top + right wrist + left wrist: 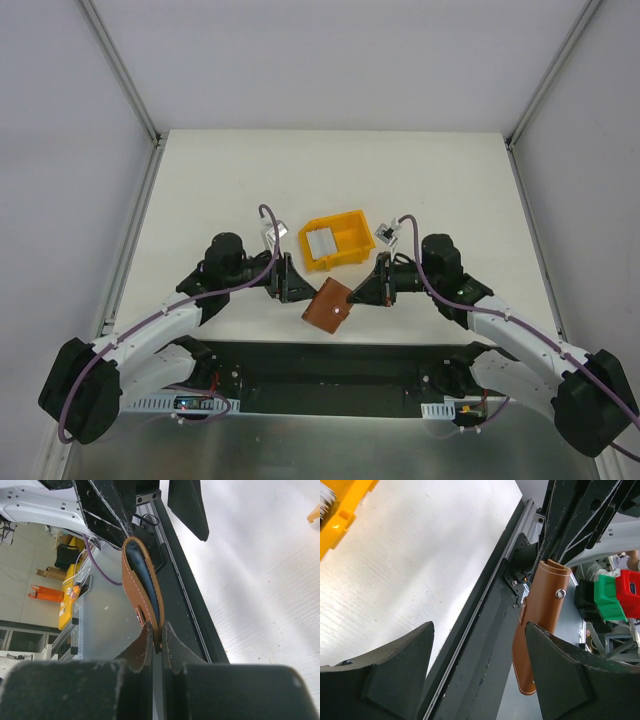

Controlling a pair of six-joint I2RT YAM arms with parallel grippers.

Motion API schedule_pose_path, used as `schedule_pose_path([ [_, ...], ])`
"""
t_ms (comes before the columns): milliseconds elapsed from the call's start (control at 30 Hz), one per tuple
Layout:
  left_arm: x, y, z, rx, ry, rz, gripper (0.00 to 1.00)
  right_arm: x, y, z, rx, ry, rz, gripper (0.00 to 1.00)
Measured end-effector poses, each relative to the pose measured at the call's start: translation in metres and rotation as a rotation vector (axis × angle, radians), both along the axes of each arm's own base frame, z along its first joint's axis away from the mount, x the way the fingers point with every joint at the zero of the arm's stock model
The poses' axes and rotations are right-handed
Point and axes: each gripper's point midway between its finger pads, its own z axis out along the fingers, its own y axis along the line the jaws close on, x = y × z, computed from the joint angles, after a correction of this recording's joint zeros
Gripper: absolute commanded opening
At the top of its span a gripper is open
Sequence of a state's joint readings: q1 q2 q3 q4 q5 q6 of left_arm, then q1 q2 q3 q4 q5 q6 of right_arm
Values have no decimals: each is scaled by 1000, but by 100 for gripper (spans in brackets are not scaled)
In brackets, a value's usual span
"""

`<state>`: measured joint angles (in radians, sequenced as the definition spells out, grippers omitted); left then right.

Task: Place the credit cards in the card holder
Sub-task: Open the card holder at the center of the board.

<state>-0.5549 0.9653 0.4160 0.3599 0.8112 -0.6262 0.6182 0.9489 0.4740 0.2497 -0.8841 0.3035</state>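
The small brown leather folding wallet (328,307) is nearest, held up off the white tabletop (450,180) above its near edge, between the two arms. The right hand (157,632) has its fingers pressed together on one end of the wallet, close to the metal snap.

From that grip the wallet's long axis runs away from the right hand, toward the left arm and slightly toward the bases. Its free, rounded end points at the left hand (479,625). It is carried at a tilt. The right wrist view shows the two brown covers almost together, with a sliver of grey lining between them, so it looks folded rather than laid open.

The left hand is spread wide and holds nothing. It sits at the wallet's free end, one finger touching it or nearly so.

Farther back, the thin pale credit cards (320,242) lie stacked inside the yellow plastic bin (345,258), none of them in the wallet.

This looks like the preparation step of presenting the holder. The next move probably needs the left hand to take the free cover and part it, so a slot is exposed before any card is fetched.
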Motion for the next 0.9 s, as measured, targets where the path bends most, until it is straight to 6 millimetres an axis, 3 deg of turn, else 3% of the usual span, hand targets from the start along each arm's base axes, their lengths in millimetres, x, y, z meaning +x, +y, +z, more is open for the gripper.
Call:
schedule_pose_path([
  [467,14,15,3,51,-48,118,82,2,-2,2,5,-1,-12,0],
  [700,13,9,14,-8,-45,79,87,5,0,-3,-9,20,-14,1],
  [900,1,1,22,-54,-29,-31,84,8,2,-3,-13,28,-10,0],
])
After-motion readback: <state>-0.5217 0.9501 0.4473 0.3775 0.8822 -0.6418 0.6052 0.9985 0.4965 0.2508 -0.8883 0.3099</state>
